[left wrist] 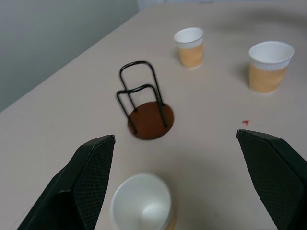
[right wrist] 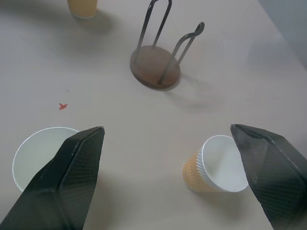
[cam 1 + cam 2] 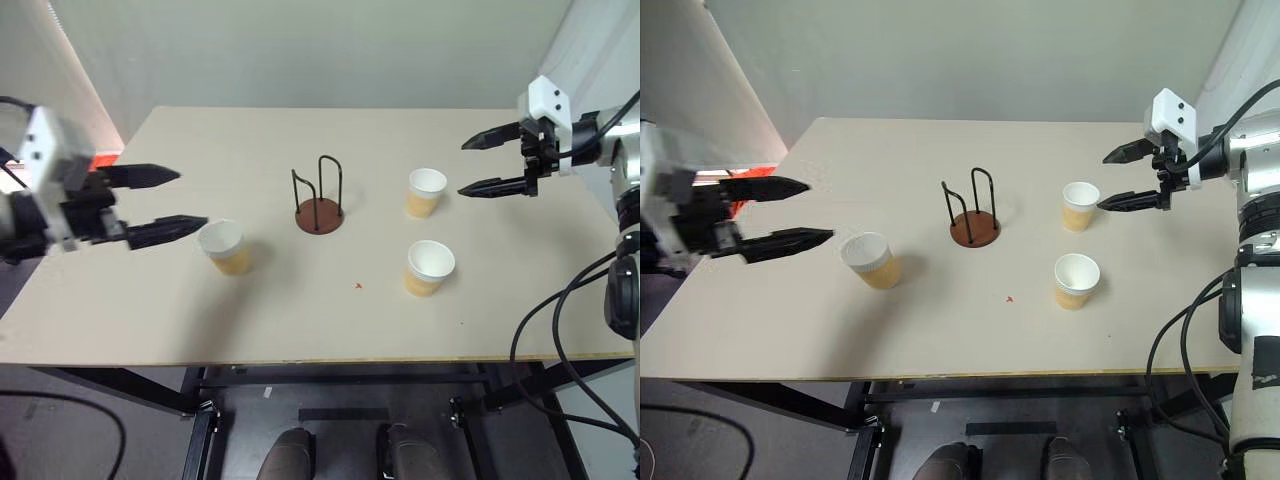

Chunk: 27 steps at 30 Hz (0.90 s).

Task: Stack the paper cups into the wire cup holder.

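Three paper cups stand upright on the table: one at the left [image 3: 223,246], one right of centre toward the back [image 3: 426,192], and one nearer the front [image 3: 429,267]. The wire cup holder [image 3: 319,212], a reddish-brown disc with two dark wire loops, stands empty between them. My left gripper [image 3: 172,203] hovers open just left of the left cup [image 1: 142,205], which sits low between its fingers in the left wrist view. My right gripper [image 3: 480,164] hangs open above the table, right of the back cup [image 2: 216,165]. Nothing is held.
The pale table [image 3: 300,320] has a small red mark [image 3: 358,286] near the front cup. Black cables [image 3: 560,350] hang at the right beside the table's edge. A wall rises behind the table's far edge.
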{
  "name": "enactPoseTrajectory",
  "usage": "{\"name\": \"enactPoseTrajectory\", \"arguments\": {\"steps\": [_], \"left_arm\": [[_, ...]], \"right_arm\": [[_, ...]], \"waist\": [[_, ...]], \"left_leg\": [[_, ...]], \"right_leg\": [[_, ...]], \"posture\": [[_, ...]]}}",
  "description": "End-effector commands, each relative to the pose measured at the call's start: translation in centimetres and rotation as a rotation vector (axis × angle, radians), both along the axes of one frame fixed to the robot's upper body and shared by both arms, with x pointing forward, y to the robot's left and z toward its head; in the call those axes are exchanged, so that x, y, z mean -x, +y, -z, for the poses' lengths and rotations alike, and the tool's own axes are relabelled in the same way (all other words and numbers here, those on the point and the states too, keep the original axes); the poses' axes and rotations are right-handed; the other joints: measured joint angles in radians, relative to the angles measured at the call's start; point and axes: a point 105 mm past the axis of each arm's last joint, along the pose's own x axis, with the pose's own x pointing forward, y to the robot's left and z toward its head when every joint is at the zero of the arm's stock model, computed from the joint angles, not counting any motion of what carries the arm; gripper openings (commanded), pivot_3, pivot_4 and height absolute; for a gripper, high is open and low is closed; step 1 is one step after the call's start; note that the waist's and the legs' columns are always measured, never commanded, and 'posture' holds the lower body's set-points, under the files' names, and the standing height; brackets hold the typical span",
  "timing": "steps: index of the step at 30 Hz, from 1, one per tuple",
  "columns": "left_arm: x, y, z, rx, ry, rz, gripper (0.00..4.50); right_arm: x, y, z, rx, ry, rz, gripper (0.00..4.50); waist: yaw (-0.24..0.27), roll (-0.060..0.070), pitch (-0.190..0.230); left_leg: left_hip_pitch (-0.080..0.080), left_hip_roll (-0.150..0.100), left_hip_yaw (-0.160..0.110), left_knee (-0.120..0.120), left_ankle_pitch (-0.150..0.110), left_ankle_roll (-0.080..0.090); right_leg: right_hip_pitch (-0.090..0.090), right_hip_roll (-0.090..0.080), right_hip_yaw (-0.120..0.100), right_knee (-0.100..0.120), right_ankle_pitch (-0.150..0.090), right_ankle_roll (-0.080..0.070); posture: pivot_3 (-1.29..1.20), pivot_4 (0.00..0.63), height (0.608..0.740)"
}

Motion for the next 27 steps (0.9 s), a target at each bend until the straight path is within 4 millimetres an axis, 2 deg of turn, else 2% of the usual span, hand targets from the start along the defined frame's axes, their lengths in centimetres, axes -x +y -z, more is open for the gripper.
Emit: {"name": "enactPoseTrajectory", "arguments": {"steps": [1,8,12,21,27], "left_arm": [[-0.2,-0.3,-1.0,-0.027,-0.061,-0.008,4.46],[-1.0,0.4,-1.0,-0.055,-0.049,-0.036,4.46],[-1.7,-0.3,-0.4,-0.048,-0.033,-0.027,4.46],[-6.7,-4.0,3.1,-0.073,-0.015,-0.144,4.46],[-10.0,-5.6,4.8,0.029,0.013,-0.265,4.46]], "right_arm": [[0.5,-0.2,-1.7,-0.012,-0.060,-0.019,4.50],[1.1,-0.5,-1.7,-0.022,-0.060,-0.031,4.50],[1.2,-0.5,-1.6,-0.028,-0.055,-0.036,4.50],[2.1,0.8,-2.3,-0.037,-0.095,-0.102,4.50],[3.3,1.6,-2.6,-0.028,-0.114,-0.146,4.50]], "waist": [[-0.001,0.000,0.000],[-0.004,0.000,0.000],[-0.004,0.000,0.000],[0.002,0.000,0.000],[0.003,0.000,0.000]], "left_leg": [[0.000,0.000,0.000,0.000,0.000,0.000],[0.001,0.000,0.000,-0.001,0.000,0.000],[0.000,0.000,0.000,-0.001,0.000,0.000],[0.004,-0.001,0.000,0.000,0.003,0.002],[0.005,-0.001,0.001,0.000,0.003,0.001]], "right_leg": [[0.000,0.000,0.000,0.000,0.000,0.000],[0.000,0.000,0.000,-0.001,0.000,0.000],[0.000,0.000,0.000,-0.001,0.000,0.000],[0.006,0.000,0.000,-0.001,0.000,0.000],[0.006,0.000,0.000,-0.001,0.001,0.001]], "posture": [[0.00,0.150,0.740],[0.00,0.150,0.740],[0.00,0.150,0.740],[0.00,0.150,0.740],[0.00,0.150,0.740]]}}
